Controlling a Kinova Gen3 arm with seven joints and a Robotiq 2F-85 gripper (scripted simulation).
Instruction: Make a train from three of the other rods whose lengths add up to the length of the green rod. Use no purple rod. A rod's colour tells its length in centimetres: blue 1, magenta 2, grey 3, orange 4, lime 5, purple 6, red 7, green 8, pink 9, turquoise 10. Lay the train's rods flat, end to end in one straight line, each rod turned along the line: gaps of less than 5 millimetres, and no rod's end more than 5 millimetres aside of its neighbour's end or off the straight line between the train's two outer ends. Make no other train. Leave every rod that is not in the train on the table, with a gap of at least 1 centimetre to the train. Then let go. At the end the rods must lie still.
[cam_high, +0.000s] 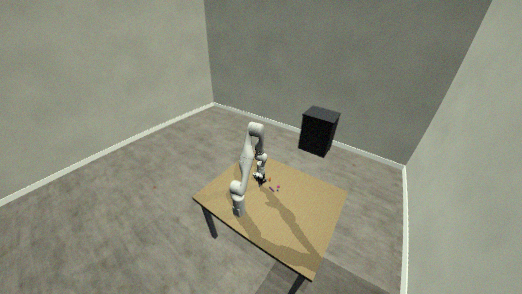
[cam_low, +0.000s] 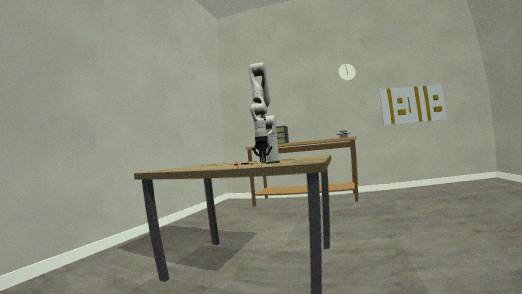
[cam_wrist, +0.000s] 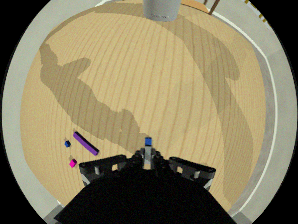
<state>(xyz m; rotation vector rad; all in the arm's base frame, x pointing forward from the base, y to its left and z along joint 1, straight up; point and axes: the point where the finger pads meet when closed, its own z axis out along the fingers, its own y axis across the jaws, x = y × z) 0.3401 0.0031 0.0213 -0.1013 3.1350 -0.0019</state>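
Note:
My gripper (cam_wrist: 147, 153) is shut on a small rod with a blue end (cam_wrist: 148, 141) that shows between the fingertips in the wrist view. The gripper hangs low over the wooden table (cam_high: 272, 215), close to the arm's base (cam_high: 259, 182). A purple rod (cam_wrist: 87, 143) lies flat to the left of the gripper, with a second small blue rod (cam_wrist: 67, 143) and a magenta rod (cam_wrist: 72, 163) beside it. In the top view an orange rod (cam_high: 270, 178) lies next to the gripper, with the purple rod (cam_high: 271, 189) and the magenta rod (cam_high: 278, 187) a little further right. A green rod (cam_low: 272, 162) shows near the gripper in the exterior view.
The arm's base (cam_high: 238, 202) stands near the table's left edge. A black cabinet (cam_high: 319, 130) stands by the back wall. A second wooden table with a shelf (cam_low: 305, 167) stands behind the work table.

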